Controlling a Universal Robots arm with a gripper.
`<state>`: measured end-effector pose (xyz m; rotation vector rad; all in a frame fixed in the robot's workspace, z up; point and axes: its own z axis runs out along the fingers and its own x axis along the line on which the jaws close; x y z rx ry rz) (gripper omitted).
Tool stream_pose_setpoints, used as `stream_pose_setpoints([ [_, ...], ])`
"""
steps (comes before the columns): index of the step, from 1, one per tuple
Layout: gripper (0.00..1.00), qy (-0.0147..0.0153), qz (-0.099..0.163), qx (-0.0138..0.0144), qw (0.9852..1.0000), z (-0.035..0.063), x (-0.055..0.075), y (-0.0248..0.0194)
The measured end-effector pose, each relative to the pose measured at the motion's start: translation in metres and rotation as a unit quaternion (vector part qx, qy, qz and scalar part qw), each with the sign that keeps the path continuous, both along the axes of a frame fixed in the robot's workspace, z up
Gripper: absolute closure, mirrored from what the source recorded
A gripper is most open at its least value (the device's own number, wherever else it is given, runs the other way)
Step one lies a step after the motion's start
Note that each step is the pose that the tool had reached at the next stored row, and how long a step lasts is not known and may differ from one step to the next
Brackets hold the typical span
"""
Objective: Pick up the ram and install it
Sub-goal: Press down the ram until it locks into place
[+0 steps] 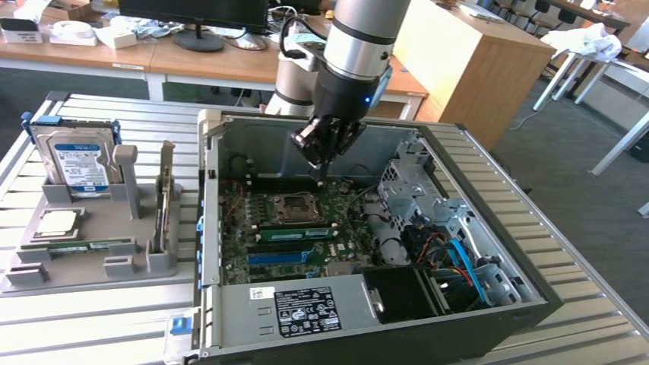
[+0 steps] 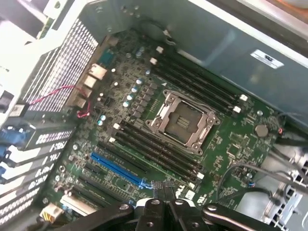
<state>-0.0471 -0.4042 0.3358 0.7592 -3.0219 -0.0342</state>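
Observation:
A ram, a thin green stick, lies flat in the grey holder at the exterior view's left. My gripper hangs shut with nothing in it inside the open computer case, well above the motherboard and the silver processor socket. In the wrist view the black fingers are pressed together. Past them lie the socket, the long dark memory slots on both sides of it, and a blue slot.
A blue-labelled hard drive stands at the back of the holder and a square silver chip lies in front of it. A thin card stands on edge at the holder's right. A power supply, cables and a drive cage crowd the case.

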Motion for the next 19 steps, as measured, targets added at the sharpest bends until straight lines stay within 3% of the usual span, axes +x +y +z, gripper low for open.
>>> stream_pose_setpoints([
  [5,0.90,0.0000,-0.038,0.0000,0.9993,-0.0005,-0.0001,0.0000],
  [10,0.90,0.0000,-0.078,-0.0001,0.9970,-0.0011,-0.0001,0.0000],
  [15,0.90,0.0000,-0.119,0.0000,0.9929,-0.0018,-0.0001,0.0000],
  [19,0.90,0.0000,-0.151,0.0000,0.9885,-0.0024,-0.0001,0.0000],
])
